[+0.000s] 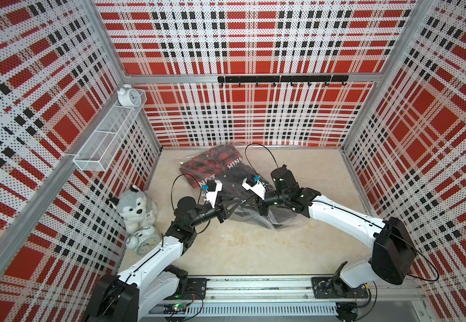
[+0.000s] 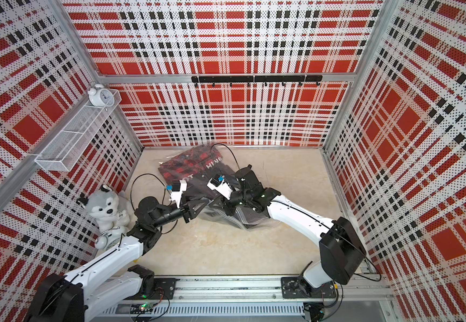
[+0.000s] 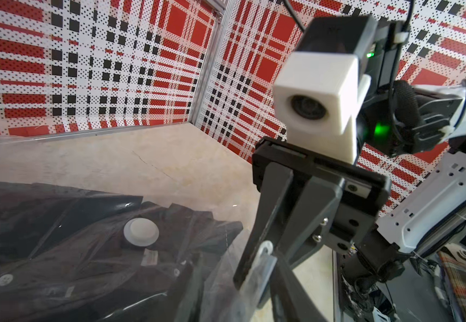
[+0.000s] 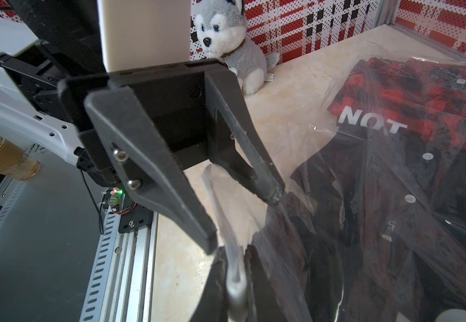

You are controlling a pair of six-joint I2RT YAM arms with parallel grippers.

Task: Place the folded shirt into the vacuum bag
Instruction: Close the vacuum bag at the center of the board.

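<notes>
Folded shirt (image 1: 212, 164) inside vacuum bag (image 1: 282, 223), far centre of worktop (image 1: 226, 251); we can't read its near half under film. Right pincer (image 3: 257, 267) clenched on bag rim; left pincer (image 4: 241, 221) released, straddling rim. Both top views hide bag mouth.

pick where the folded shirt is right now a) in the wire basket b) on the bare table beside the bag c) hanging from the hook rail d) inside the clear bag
d: the shirt shows through the clear film of the vacuum bag, with its white valve over the cloth.
</notes>
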